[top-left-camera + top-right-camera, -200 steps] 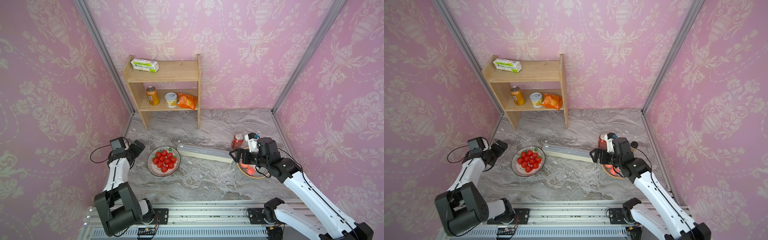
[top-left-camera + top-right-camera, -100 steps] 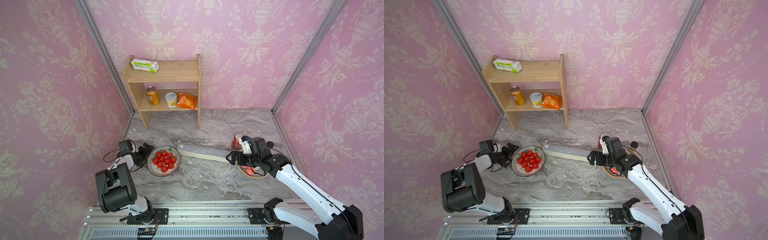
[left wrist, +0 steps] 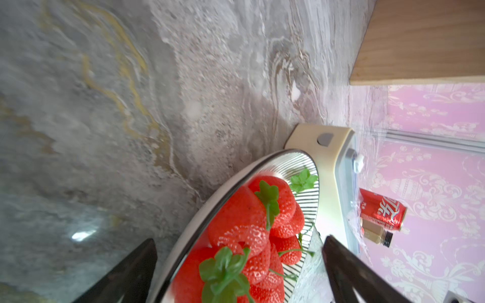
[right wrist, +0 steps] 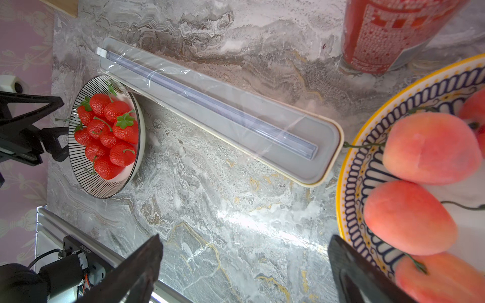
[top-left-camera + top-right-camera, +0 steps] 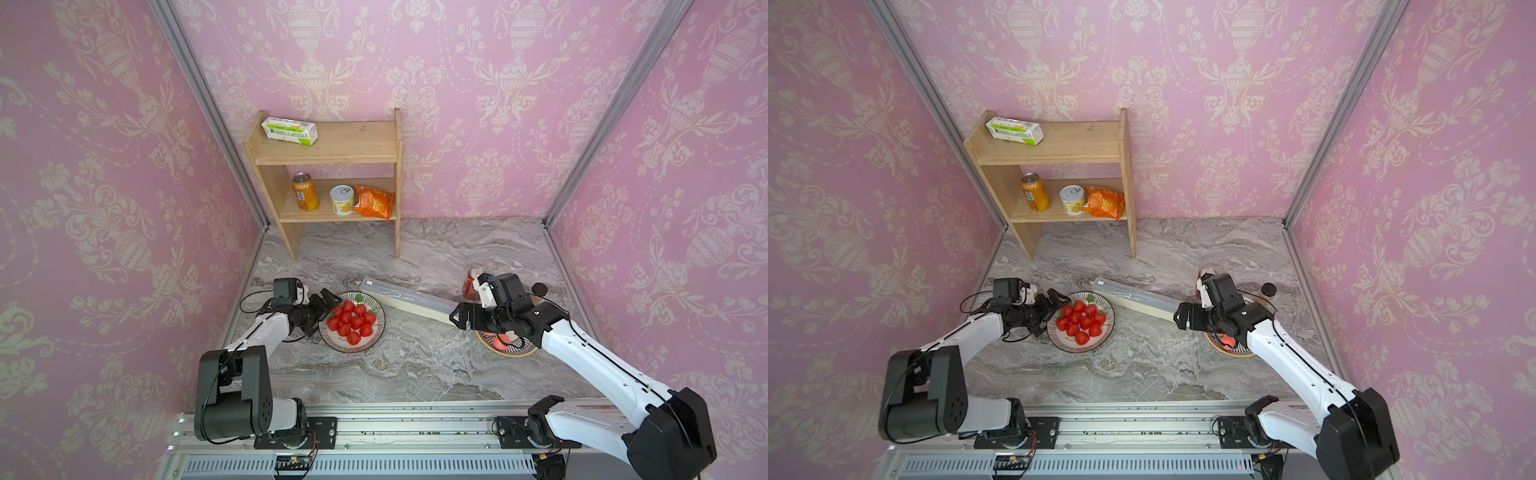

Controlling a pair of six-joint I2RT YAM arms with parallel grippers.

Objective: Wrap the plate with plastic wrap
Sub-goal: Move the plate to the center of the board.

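Moved: both arms have come down and inward since the earlier frames; left gripper (image 5: 322, 309) swung from the wall side to the plate's rim; right gripper (image 5: 459, 318) dropped to the near end of the box
Wrap: clear film (image 4: 183, 86) lying glossy over the grey top of the box (image 5: 409, 301); none pulled out over the plate yet, as far as I can tell
Box: long, cream, flat on the table (image 5: 415, 365), slanting between the two plates; its far end touches or just overlaps the plate's rim in the left wrist view, which of the two I cannot tell
Plate: striped plate (image 5: 370, 343) of strawberries (image 5: 351, 320), just beside the left gripper; unwrapped
Left fingers: spread wide, holding nothing; the rim sits between them in the left wrist view
Right fingers: spread wide, empty; hanging over bare table just short of the box end
Around: peach plate (image 5: 519, 351) under the right arm; red can (image 5: 471, 284) behind it; shelf (image 5: 332, 153) at the back wall
Risk: closing on the rim could tip the plate and roll the strawberries, since the grip is from one side; the box could slide away if nudged; the right arm is close over the peach plate and can, so a sweep could knock them; film may cling or tear if pulled unevenly
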